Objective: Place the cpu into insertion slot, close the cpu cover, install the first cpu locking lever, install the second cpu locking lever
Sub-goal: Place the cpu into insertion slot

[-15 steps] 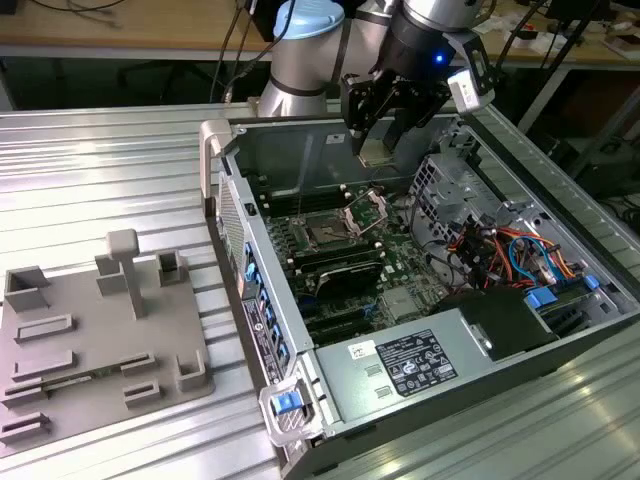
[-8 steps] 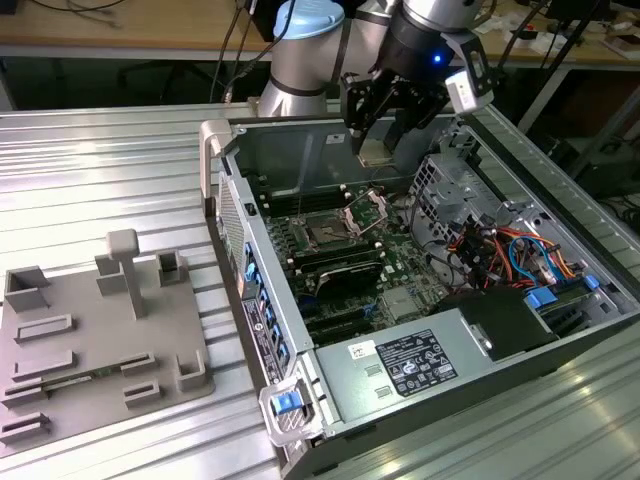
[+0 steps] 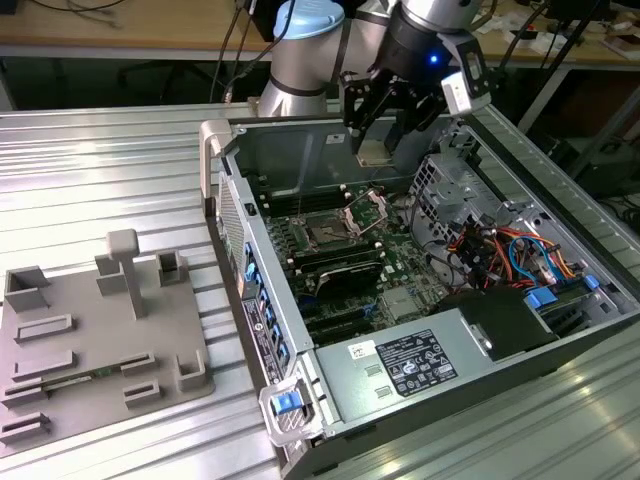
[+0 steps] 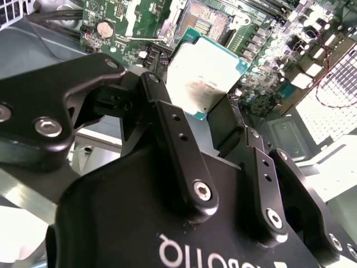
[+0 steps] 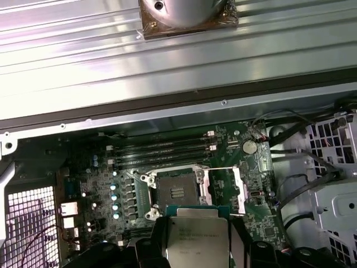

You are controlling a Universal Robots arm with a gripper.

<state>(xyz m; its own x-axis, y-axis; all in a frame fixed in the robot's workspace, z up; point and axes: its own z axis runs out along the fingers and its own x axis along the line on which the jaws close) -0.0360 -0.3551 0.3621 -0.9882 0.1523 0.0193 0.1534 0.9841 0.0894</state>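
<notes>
My gripper [image 3: 377, 150] hangs above the back of the open computer case and is shut on the cpu [image 3: 375, 152], a flat square chip with a dull silver top. Both wrist views show the cpu [image 4: 203, 75] [image 5: 197, 237] pinched at its edges between the black fingers [image 4: 167, 123]. The insertion slot [image 3: 325, 232] [image 5: 175, 190] [image 4: 209, 22] lies bare on the green motherboard, below and apart from the chip. The cpu cover [image 3: 368, 210] [image 5: 223, 187], a thin silvery frame, stands swung open beside the slot. I can make out the locking levers.
The case walls [image 3: 240, 200] ring the motherboard. A drive cage [image 3: 450, 180] and coloured cables [image 3: 510, 250] crowd the exterior view's right, with the power supply [image 3: 420, 360] in front. Memory slots [image 5: 162, 151] run beside the socket. A grey fixture tray [image 3: 100, 330] lies on the ribbed table.
</notes>
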